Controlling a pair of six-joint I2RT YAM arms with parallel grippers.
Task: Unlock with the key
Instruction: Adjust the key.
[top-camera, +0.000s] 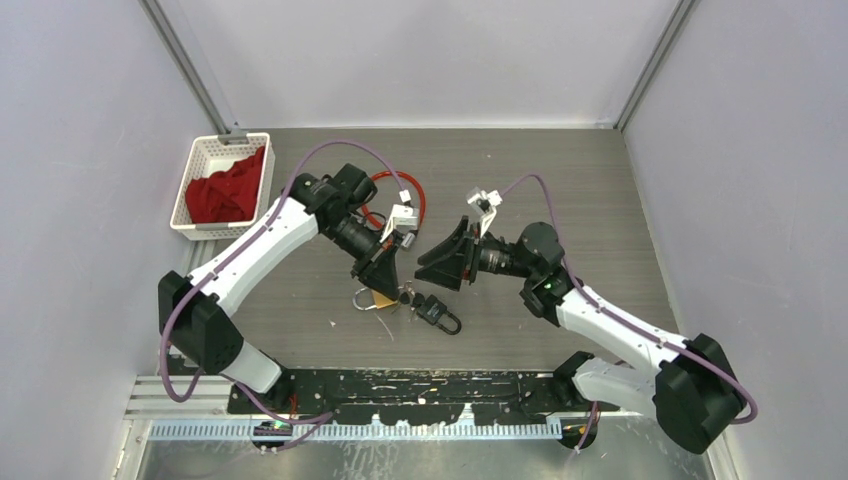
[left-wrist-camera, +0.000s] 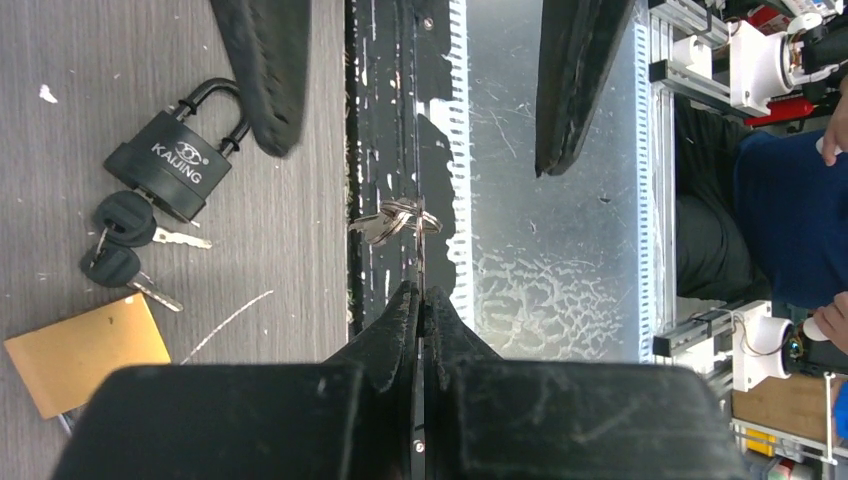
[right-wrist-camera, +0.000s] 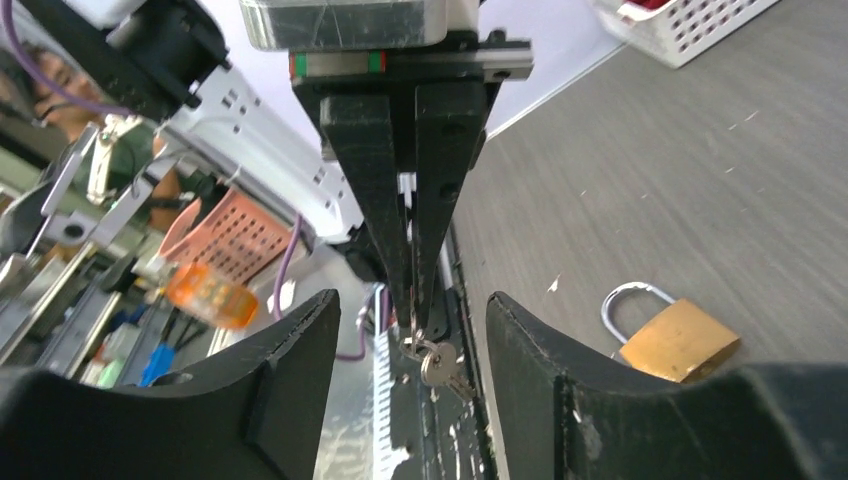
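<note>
Your left gripper (left-wrist-camera: 418, 295) clamps the key ring (left-wrist-camera: 398, 218), dangling it so your right gripper (top-camera: 435, 262), agape and empty, can likely regrip. The padlock (left-wrist-camera: 170, 165) lies toward the table's (top-camera: 560, 200) front edge.

This was a robotics lab, a closed test cell. White panels (top-camera: 430, 60) set in metal posts (top-camera: 190, 70) walled a grey table (top-camera: 600, 200) on its left, far and right sides. A left arm (top-camera: 260, 245) and a right arm (top-camera: 620, 330) were bolted to a black plate (top-camera: 400, 385) at the near edge. Beyond that edge, the left wrist view showed a person in blue (left-wrist-camera: 790, 210) beside aluminium framing (left-wrist-camera: 660, 200). The right wrist view showed an orange crate (right-wrist-camera: 235, 235) among other gear.
</note>
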